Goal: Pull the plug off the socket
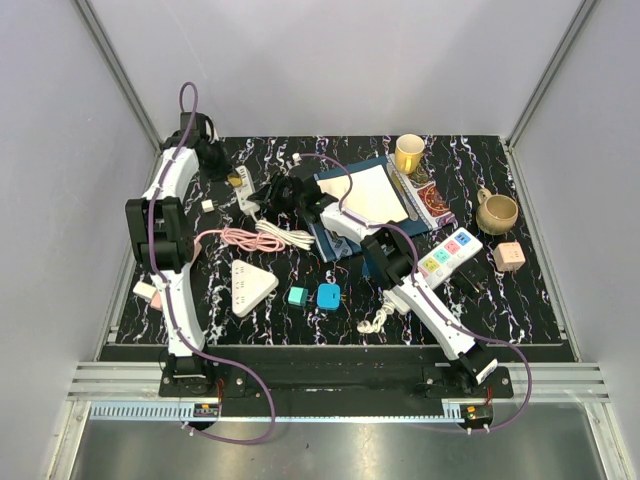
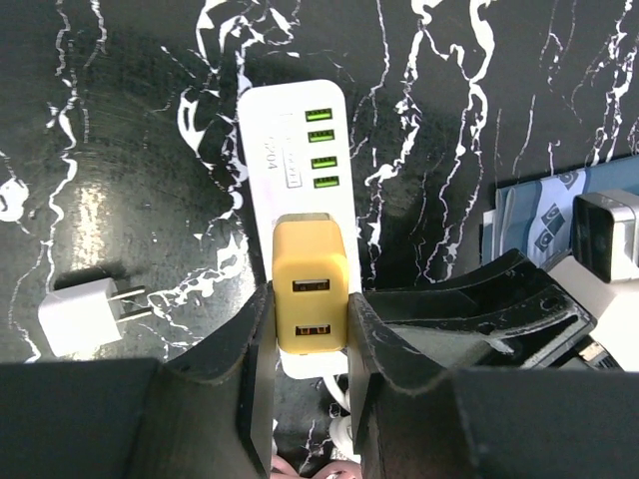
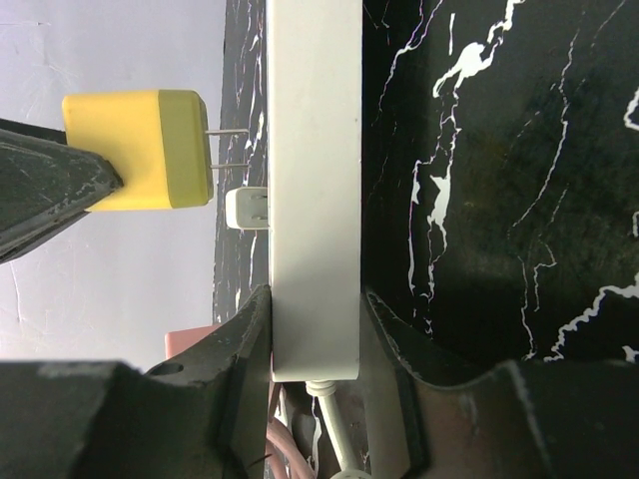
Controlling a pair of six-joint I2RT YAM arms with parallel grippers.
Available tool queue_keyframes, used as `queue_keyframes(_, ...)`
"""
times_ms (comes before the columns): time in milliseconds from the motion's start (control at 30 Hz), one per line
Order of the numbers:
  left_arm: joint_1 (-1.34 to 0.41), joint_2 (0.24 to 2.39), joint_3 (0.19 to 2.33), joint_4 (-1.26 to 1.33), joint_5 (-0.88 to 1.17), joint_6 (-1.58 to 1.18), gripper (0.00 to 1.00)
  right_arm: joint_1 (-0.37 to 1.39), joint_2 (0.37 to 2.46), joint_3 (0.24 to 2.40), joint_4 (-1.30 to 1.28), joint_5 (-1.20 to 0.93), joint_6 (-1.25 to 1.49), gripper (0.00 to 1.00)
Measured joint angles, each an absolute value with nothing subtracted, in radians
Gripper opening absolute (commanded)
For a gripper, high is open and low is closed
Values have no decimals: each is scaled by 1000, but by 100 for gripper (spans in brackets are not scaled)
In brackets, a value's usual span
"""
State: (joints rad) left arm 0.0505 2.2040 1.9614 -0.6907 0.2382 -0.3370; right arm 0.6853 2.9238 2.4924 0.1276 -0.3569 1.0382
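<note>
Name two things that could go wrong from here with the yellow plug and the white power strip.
The left hand pinches the yellow plug near its back end only, so it might twist or slip free. The right hand clamps the white power strip at its cord end alone; with the prongs so close to it, a sideways drag could swing the strip or snag them.

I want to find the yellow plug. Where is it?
In the left wrist view, the yellow plug is pinched in the left gripper, just over the white power strip that the right gripper holds.
</note>
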Motion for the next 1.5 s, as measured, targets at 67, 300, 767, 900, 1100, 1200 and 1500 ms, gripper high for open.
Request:
queue_keyframes(67, 57, 2204, 1961, -691, 230, -337, 0, 685, 2924, 2492, 128, -357, 1038, 31)
queue_keyframes(300, 112, 2200, 1939, -685, 215, -337, 0, 683, 2924, 2489, 129, -353, 1039, 55)
queue_keyframes(767, 188, 2201, 1887, -655, 206, -359, 29, 683, 2899, 2485, 138, -352, 1037, 87)
queue_keyframes(900, 188, 2206, 1887, -651, 206, -361, 38, 684, 2896, 2485, 137, -352, 1037, 88)
queue_keyframes(1100, 187, 2217, 1887, -648, 205, -365, 60, 684, 2896, 2483, 142, -352, 1037, 88)
queue_keyframes(1200, 187, 2217, 1887, -649, 206, -373, 72, 683, 2896, 2482, 144, -352, 1038, 88)
queue_keyframes(1500, 187, 2115, 1850, -749, 144, -418, 99, 673, 2863, 2470, 85, -358, 930, 90)
